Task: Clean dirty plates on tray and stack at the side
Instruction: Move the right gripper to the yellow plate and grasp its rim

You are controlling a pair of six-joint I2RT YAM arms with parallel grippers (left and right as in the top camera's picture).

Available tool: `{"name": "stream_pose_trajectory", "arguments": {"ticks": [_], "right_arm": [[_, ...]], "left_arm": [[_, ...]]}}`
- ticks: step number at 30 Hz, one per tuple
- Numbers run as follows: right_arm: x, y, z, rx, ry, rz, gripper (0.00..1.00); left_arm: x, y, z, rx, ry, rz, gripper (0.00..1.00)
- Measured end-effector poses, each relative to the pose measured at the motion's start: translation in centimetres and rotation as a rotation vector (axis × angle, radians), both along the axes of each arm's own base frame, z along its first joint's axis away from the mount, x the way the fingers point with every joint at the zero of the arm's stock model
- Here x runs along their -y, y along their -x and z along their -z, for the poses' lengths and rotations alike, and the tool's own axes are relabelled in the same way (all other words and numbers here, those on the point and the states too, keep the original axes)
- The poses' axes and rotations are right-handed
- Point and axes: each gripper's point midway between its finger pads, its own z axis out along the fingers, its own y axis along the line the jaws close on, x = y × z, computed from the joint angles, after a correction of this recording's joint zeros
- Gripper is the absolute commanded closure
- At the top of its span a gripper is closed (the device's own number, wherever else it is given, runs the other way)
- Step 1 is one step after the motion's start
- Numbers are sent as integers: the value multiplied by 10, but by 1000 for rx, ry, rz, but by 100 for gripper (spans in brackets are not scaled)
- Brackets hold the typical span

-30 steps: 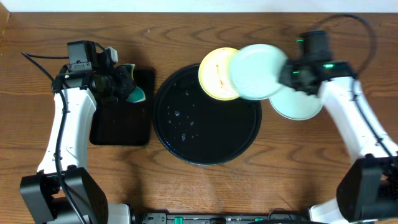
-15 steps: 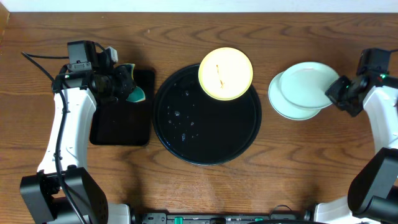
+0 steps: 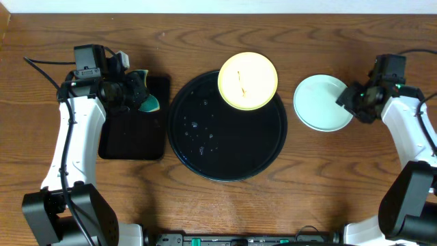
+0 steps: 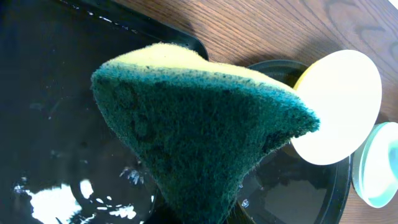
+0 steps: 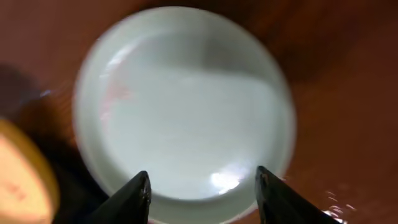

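A pale yellow plate (image 3: 247, 80) with a thin red smear lies on the far rim of the round black tray (image 3: 205, 154); it also shows in the left wrist view as the yellow plate (image 4: 339, 106). To the tray's right, on the wood, a mint-blue plate (image 3: 319, 102) lies on top of another, rims nearly matching. My right gripper (image 3: 353, 102) hovers at that stack's right edge, open, its fingers above the mint-blue plate's rim without holding it. My left gripper (image 3: 132, 96) is shut on a green-and-yellow sponge (image 4: 199, 124) over the rectangular tray.
A small rectangular black tray (image 3: 130, 137), wet and glossy, lies left of the round tray. Water droplets speckle the round tray's floor (image 3: 198, 130). Brown wooden tabletop (image 3: 321, 178) surrounds everything.
My right gripper carried a mint-blue plate from above the tray rightwards, set it on the other mint-blue plate, and opened. The left arm and sponge stayed still.
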Motion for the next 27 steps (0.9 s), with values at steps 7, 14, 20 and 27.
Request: {"name": "stream_pose_trajectory", "arguments": {"ticks": [7, 14, 20, 27], "right_arm": [[-72, -40, -39, 170, -3, -210, 49], [-141, -36, -15, 131, 9, -322, 55], [-166, -29, 36, 15, 0, -308, 55], [-185, -34, 59, 7, -6, -314, 54]], "left_arm": [[0, 0, 0, 0, 0, 0, 92], [0, 0, 0, 0, 0, 0, 92], [0, 0, 0, 0, 0, 0, 92], [0, 0, 0, 0, 0, 0, 92]]}}
